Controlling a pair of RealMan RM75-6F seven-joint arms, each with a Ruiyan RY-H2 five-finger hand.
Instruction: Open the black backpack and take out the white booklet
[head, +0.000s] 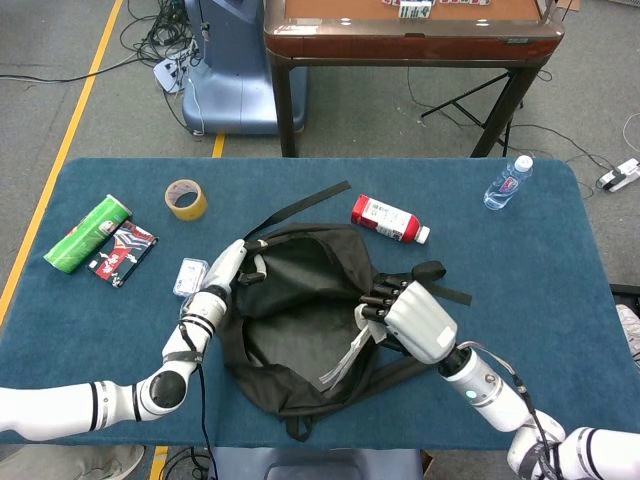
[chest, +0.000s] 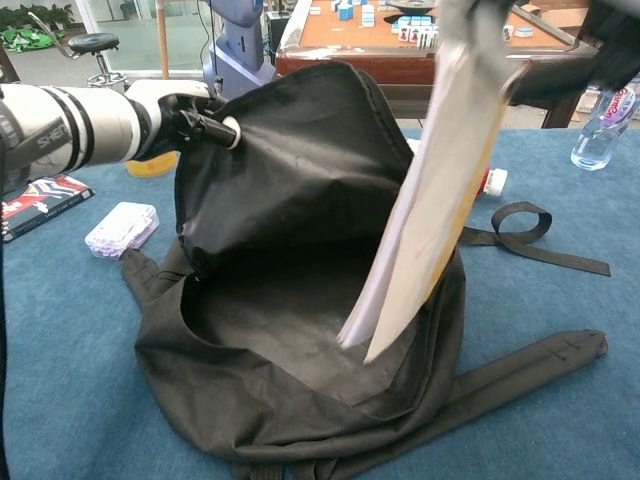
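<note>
Booklet (chest: 440, 190), white and hanging nearly on end, is held by its top edge in the right hand (head: 412, 316); its lower corner dangles just above the mouth of the black backpack (head: 300, 330), not quite clear of the rim. In the head view the pages droop from the fingers down over the bag's right side. The left hand (chest: 185, 115) grips the top of the backpack's flap and holds it up and back, so the opening gapes wide towards the robot.

To do this step well, I would say the right hand should keep its clench firm near the spine, since the pages are fanning and could slip, and lift straight up until the bottom corner is above the rim before swinging to the backpack's right, where the blue bench (head: 540, 260) is bare. The left hand ought to hold the flap taut until the paper is out, or the fabric may fold onto it.

Beyond the backpack, a red and white bottle (head: 388, 218) lies just past its far right edge, with a loose black strap (head: 440, 280) beside it. To the backpack's left sits a small clear box (head: 190, 277); further left, a tape roll (head: 186, 198) and a green can (head: 87, 232).
</note>
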